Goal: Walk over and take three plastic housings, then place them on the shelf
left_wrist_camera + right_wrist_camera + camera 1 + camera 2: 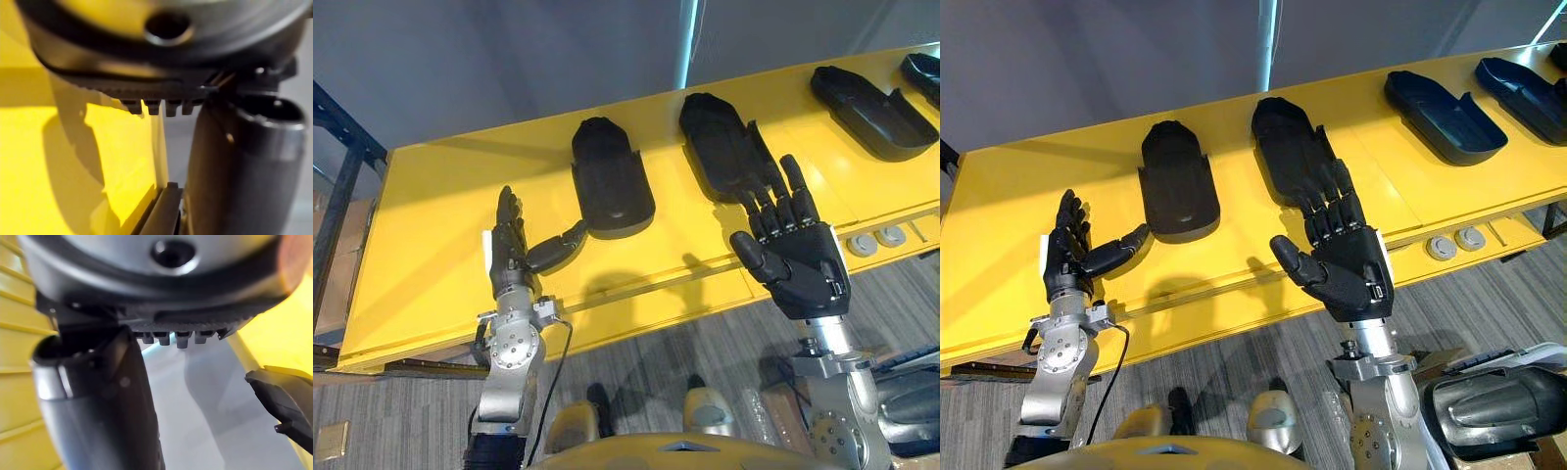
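Several black plastic housings lie in a row on the yellow table point(431, 225). The leftmost housing point(610, 181) lies just past my left hand point(509, 250), which is open with its fingers straight and its thumb stretched toward the housing's near end. My right hand point(803, 264) is open too, palm turned left and up, and its fingertips overlap the near end of the second housing point(724, 147). A third housing point(869, 113) and a fourth housing point(1523, 88) lie farther right. The right wrist view shows a housing's edge point(288, 401) past the thumb. Neither hand holds anything.
Two grey round discs point(876, 240) sit near the table's front edge at the right. A dark metal frame point(342, 186) stands at the table's left end. A grey wall runs behind the table, with grey carpet in front of it.
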Controlling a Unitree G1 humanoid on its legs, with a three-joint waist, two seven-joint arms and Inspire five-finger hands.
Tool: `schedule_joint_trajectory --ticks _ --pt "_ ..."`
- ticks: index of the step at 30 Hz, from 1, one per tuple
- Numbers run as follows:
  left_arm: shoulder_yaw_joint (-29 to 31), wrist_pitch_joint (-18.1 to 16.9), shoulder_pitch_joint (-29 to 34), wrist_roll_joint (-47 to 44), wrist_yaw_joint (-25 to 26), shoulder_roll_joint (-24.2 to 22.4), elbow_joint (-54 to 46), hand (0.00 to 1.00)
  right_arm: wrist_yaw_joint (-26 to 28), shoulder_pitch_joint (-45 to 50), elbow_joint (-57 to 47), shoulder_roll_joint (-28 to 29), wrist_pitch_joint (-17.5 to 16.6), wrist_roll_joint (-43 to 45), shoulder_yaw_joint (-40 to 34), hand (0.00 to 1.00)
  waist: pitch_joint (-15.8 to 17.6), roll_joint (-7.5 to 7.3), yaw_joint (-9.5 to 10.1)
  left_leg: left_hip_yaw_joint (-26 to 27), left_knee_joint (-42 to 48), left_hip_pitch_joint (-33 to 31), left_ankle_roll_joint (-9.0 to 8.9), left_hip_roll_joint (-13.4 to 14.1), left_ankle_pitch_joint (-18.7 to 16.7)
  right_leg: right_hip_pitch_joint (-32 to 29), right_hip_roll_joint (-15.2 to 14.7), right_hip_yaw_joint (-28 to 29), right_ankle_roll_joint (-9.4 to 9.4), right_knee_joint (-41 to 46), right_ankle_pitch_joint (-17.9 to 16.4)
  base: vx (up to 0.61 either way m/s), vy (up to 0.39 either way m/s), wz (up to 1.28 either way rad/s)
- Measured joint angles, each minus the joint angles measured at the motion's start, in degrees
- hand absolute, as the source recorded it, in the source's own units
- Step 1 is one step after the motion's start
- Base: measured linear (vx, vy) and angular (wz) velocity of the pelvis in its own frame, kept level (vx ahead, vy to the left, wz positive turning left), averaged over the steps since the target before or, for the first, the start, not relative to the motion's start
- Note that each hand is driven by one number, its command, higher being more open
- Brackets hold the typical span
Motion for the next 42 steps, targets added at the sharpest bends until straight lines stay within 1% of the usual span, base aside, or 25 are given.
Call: schedule_joint_trajectory --ticks 4,8,13,15,16,17,18,19,21,22,24,25,27,28,30,32,33,35,37,40,42 --pt "0.24 -1.06 -1.65 0.02 0.75 0.01 2.2 1.0 0.17 0.16 0.82 0.0 0.0 0.09 -0.11 1.0 0.07 -0.12 -0.16 0.48 0.01 0.12 -0.04 0.13 -0.05 -0.17 0.13 0.67 0.02 0.01 0.08 0.0 0.0 -0.07" --pt "0.86 -1.16 -3.27 0.02 2.19 0.03 3.16 1.0 1.02 0.1 0.82 0.0 -0.01 1.31 -0.38 1.0 0.59 -0.66 -0.82 0.82 0.14 0.1 -0.08 0.21 -0.12 -0.48 0.19 1.14 0.09 0.17 0.15 -0.01 0.001 -0.05" --pt "1.24 -1.37 -5.87 0.01 4.09 0.03 4.54 1.0 1.56 -0.08 0.81 -0.02 -0.01 0.98 -0.69 1.0 1.18 -0.59 -0.98 0.91 0.59 -0.59 -0.1 0.52 -0.15 -1.28 0.45 1.3 0.07 0.5 0.14 0.0 0.0 0.0" --pt "1.35 -1.99 -6.29 0.02 5.59 0.02 4.54 1.0 2.04 -0.58 0.81 -0.07 -0.16 -1.96 -0.98 1.0 1.88 -0.5 -1.13 0.87 1.06 -0.86 -0.15 0.77 -0.18 -1.47 0.68 1.26 0.08 0.63 0.17 0.0 0.0 0.0" --pt "1.33 -2.12 -6.31 0.05 6.54 -0.01 4.54 1.0 2.19 -0.79 0.81 -0.27 -0.31 -5.49 -1.15 1.0 2.11 -0.33 -1.17 0.84 1.06 -0.84 -0.15 0.77 -0.17 -1.46 0.7 1.22 0.07 0.65 0.17 0.0 0.0 0.0" --pt "1.34 -2.12 -6.34 0.06 7.07 -0.05 4.54 1.0 2.19 -0.89 0.81 -0.47 -0.42 -7.12 -1.12 1.0 2.21 -0.21 -1.17 0.83 1.06 -0.83 -0.15 0.77 -0.17 -1.45 0.7 1.21 0.07 0.65 0.17 0.0 0.0 0.0" --pt "1.39 -2.12 -6.43 0.21 8.42 -0.24 4.54 1.0 1.87 -1.08 0.81 -1.07 -1.16 -12.24 -0.89 1.0 2.36 0.03 -1.15 0.7 1.04 -0.85 -0.15 0.74 -0.17 -1.39 0.67 1.14 0.07 0.64 0.16 0.0 0.0 0.0" --pt "1.45 -2.12 -6.43 0.69 9.06 -0.33 4.54 1.0 1.47 -1.26 0.81 -1.29 -1.38 -14.51 -0.66 1.0 2.39 0.06 -1.12 0.62 1.03 -0.85 -0.15 0.73 -0.17 -1.37 0.68 1.11 0.07 0.63 0.16 0.01 -0.006 0.04" --pt "1.99 -2.13 -6.45 2.26 10.16 -0.86 4.51 1.0 -1.87 -1.7 0.81 -1.97 -3.08 -23.85 0.44 1.0 2.62 0.18 -0.72 0.16 1.05 -0.85 -0.16 0.67 -0.15 -1.05 0.67 0.67 0.02 0.62 0.12 0.01 -0.005 0.08" --pt "2.05 -2.13 -6.42 2.26 10.39 -0.87 4.51 1.0 -2.87 -1.85 0.81 -2.33 -3.43 -25.76 0.72 1.0 2.79 0.24 -0.69 -0.2 1.09 -0.82 -0.15 0.63 -0.15 -0.82 0.64 0.41 -0.01 0.6 0.09 0.0 -0.004 0.18" --pt "2.46 -2.3 -5.98 2.22 10.67 -0.92 4.14 1.0 -6.55 -2.73 0.83 -3.72 -3.69 -31.29 1.92 1.0 3.06 0.37 -0.48 -1.24 1.08 -0.84 -0.16 0.43 -0.02 -0.12 0.5 -0.69 -0.13 0.51 -0.03 0.0 -0.006 0.21" --pt "2.67 -2.54 -5.71 2.18 10.66 -0.92 3.89 1.0 -7.24 -3.08 0.84 -3.76 -3.69 -32.22 2.22 1.0 3.07 0.38 -0.29 -1.45 1.06 -0.84 -0.19 0.42 0.04 -0.04 0.53 -0.82 -0.17 0.51 -0.05 -0.01 -0.014 0.17" --pt "3.14 -3.49 -4.93 2.06 10.22 -1.05 2.68 1.0 -9.09 -4.04 0.88 -3.78 -3.69 -34.63 3.12 1.0 3.12 0.47 0.17 -2.4 1.06 -0.83 -0.28 0.12 0.18 0.5 0.57 -1.73 -0.35 0.5 -0.19 -0.01 -0.017 0.18" --pt "3.21 -3.77 -4.23 2.26 9.67 -1.2 0.91 1.0 -10.1 -4.54 1.08 -4.02 -3.67 -36.04 3.85 1.0 3.12 0.46 0.73 -2.84 0.98 -0.82 -0.32 0.0 0.29 0.8 0.57 -2.28 -0.45 0.51 -0.31 -0.01 -0.023 0.2" --pt "3.62 -4.61 -2.35 2.41 8.79 -1.46 -2.38 1.0 -10.11 -6.32 2.33 -5.4 -3.66 -36.68 5.25 1.0 3.16 0.5 1.11 -3.59 0.95 -0.9 -0.35 -0.1 0.46 1.08 0.57 -2.86 -0.53 0.5 -0.36 -0.01 -0.022 0.2" --pt "4.16 -6.16 -0.83 2.42 6.43 -1.5 -4.53 1.0 -9.52 -7.67 4.3 -6.53 -3.48 -36.62 6.72 1.0 3.2 0.56 1.62 -4.46 1.01 -0.82 -0.37 -0.19 0.57 1.96 0.54 -4.04 -0.75 0.43 -0.55 -0.02 -0.021 0.24" --pt "4.21 -6.9 -0.48 2.42 5.04 -1.5 -5.32 1.0 -8.75 -8.13 5.17 -7.04 -3.48 -36.56 6.93 1.0 3.21 0.59 2.38 -4.93 1.04 -0.89 -0.4 -0.2 0.73 2.15 0.58 -4.55 -0.8 0.42 -0.58 -0.02 -0.025 0.2" --pt "4.41 -7.8 0.18 2.41 2.87 -1.5 -6.61 1.0 -7.18 -8.48 5.79 -8.06 -3.47 -36.03 6.96 1.0 3.24 0.54 2.91 -5.89 1.09 -1.26 -0.42 -0.18 1.01 2.57 0.61 -5.58 -0.9 0.33 -0.64 -0.02 -0.027 0.25" --pt "5.25 -8.65 2.2 2.39 0.28 -1.49 -8.65 1.0 -5.1 -9.06 5.79 -8.47 -3.48 -34.13 6.94 1.0 3.27 0.5 3.56 -6.53 1.62 -1.95 -0.46 -0.15 1.04 2.53 0.73 -6.35 -0.91 0.26 -0.64 -0.02 -0.019 0.21" --pt "6.38 -8.81 4.03 2.33 -2.76 -1.45 -10.53 1.0 -2.87 -9.6 5.7 -9.56 -3.51 -31.74 6.84 1.0 3.32 0.4 3.82 -7.29 2.75 -2.96 -0.42 -0.03 0.78 2.55 0.8 -6.96 -0.89 0.2 -0.62 -0.02 -0.001 0.13" --pt "7.03 -8.9 6.05 2.24 -4.99 -1.35 -12.43 1.0 -1.47 -9.2 5.03 -9.95 -3.51 -31.0 6.76 1.0 3.59 -0.1 3.92 -7.56 3.63 -3.67 -0.44 0.15 0.37 2.52 0.81 -7.18 -0.83 0.13 -0.57 -0.01 0.015 0.08"
